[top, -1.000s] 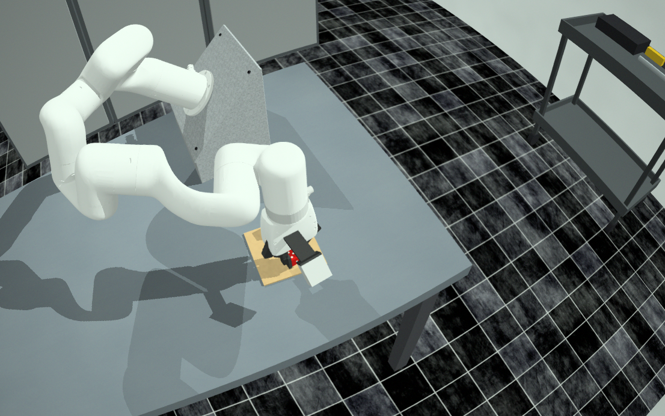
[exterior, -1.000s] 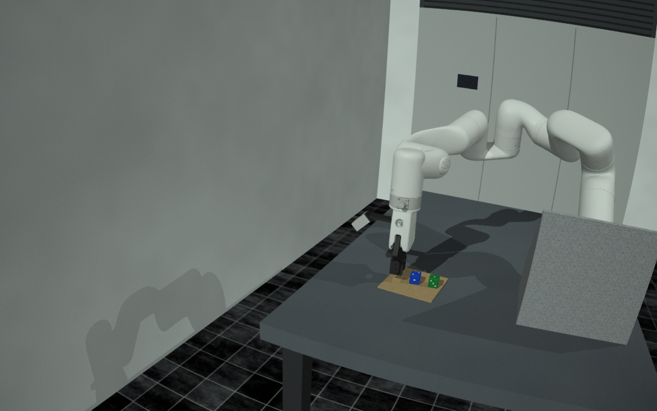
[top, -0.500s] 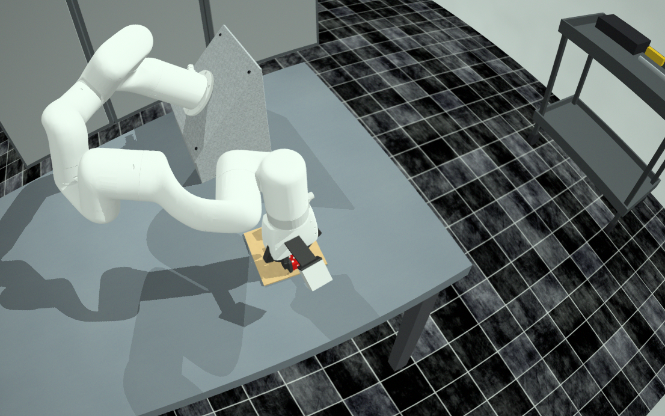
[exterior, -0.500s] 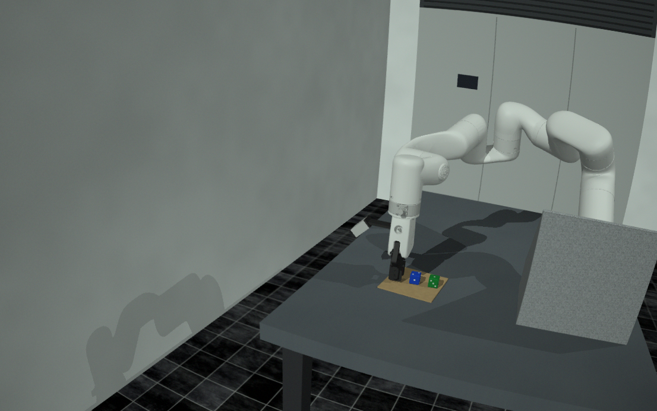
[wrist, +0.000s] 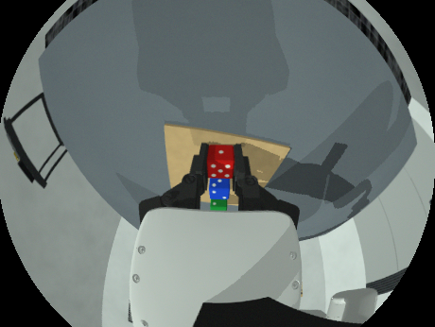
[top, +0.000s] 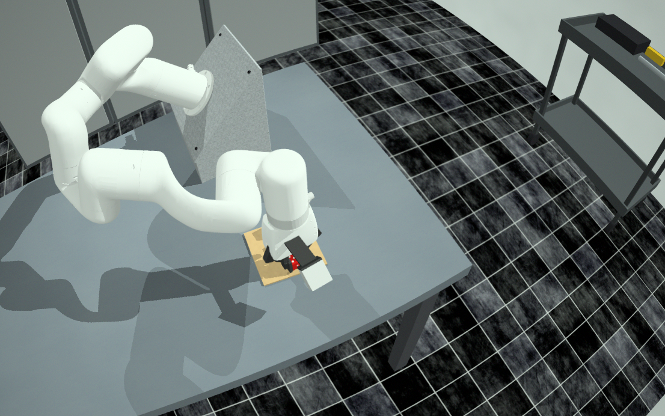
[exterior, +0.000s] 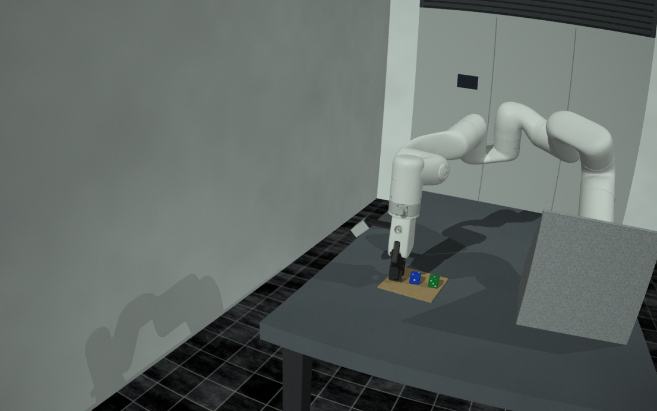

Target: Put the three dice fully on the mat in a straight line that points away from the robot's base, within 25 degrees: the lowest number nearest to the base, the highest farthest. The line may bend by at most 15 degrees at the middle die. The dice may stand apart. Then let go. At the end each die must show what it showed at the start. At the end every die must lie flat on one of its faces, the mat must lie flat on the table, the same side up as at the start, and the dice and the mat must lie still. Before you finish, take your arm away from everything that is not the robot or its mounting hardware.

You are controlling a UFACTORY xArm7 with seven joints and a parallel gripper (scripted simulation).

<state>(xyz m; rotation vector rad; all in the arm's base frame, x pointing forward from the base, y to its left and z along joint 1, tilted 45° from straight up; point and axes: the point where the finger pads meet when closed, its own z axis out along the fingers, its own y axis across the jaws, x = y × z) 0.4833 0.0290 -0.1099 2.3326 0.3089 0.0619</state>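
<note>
A flat tan rectangular mat [exterior: 422, 292] was laid on the grey table top [exterior: 378, 334], on its front half in the exterior view. On the mat, a small green die [exterior: 433, 281] was placed at the right, a small blue die [exterior: 414, 277] just left of it, and a small red die [wrist: 220, 162] was held further left between the black fingers of the gripper [exterior: 396, 272]. A grey speckled slanted panel [exterior: 586, 276] was stood well to the right.
</note>
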